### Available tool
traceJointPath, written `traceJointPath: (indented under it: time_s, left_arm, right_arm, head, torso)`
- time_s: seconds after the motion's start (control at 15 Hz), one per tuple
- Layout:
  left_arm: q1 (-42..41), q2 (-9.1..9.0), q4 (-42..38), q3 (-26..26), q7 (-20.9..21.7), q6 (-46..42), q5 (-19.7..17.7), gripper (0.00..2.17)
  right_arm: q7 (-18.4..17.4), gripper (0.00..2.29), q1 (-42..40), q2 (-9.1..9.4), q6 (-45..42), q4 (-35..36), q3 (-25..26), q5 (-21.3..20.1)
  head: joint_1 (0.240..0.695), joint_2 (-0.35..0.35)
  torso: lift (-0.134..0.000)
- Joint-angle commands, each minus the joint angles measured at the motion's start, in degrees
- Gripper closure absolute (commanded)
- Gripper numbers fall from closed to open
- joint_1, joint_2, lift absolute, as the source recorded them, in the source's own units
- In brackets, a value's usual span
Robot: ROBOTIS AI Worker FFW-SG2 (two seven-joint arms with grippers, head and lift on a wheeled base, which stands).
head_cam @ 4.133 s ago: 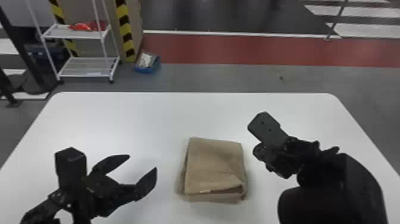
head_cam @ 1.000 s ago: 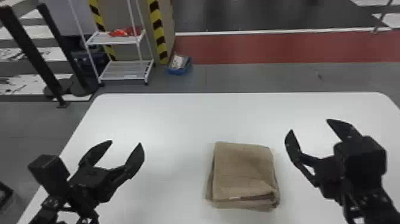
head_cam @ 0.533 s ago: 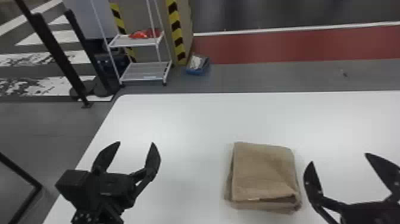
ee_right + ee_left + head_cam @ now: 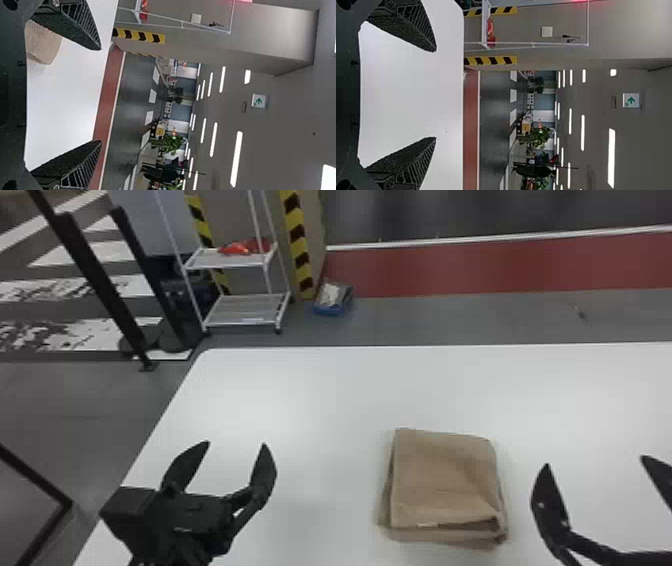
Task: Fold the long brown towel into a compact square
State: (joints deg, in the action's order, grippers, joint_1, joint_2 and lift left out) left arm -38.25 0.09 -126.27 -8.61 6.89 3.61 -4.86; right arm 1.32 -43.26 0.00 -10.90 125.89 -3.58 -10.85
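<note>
We see the brown cloth towel [image 4: 442, 477], folded into a compact, squarish stack, lying on the smooth white table [image 4: 325, 390]. To its left, well apart from it, we have our black, two-fingered left gripper [image 4: 236, 444], fingers spread apart. Our matching black right gripper [image 4: 594, 461] is near the towel's right side, its fingers also wide apart

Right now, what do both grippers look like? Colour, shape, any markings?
Left gripper and right gripper are both black. Each has two fingers tapering to a point, with ribbed sides and rough, grainy inner faces. A boxy black housing sits at the left one's base. Small light specks mark one right finger.
</note>
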Motion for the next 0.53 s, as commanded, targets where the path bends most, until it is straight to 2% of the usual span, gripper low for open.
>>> traceJointPath:
  time_s: [0.0, 0.13, 0.33, 0.47]
  left_arm:
    - [-0.69, -0.24, -0.99, 0.26, 0.05, 0.22, -0.33, 0.08]
    - [-0.95, -0.24, -1.26, 0.87, -0.3, 0.22, -0.15, 0.08]
    - [-1.92, -0.24, -1.87, 1.31, -0.3, -0.13, -0.06, 0.08]
    - [-2.44, -0.24, -2.05, 1.4, -0.39, -0.66, -0.06, 0.08]
  right_arm:
    - [0.27, 0.05, 0.02, 0.05, 5.77, 1.73, 3.05, 5.05]
    - [0.27, 0.05, 0.02, 0.05, 11.74, 3.4, 3.14, 5.31]
    - [0.27, 0.06, 0.63, 0.05, 19.13, 5.68, 2.79, 6.1]
    - [0.27, 0.06, 0.72, 0.05, 18.95, 6.03, 2.35, 6.01]
  head:
    - [0.695, 0.156]
    - [0.695, 0.102]
    - [0.695, 0.081]
    - [0.695, 0.075]
  torso:
    - [-0.125]
    - [-0.125]
    - [-0.125]
    - [-0.125]
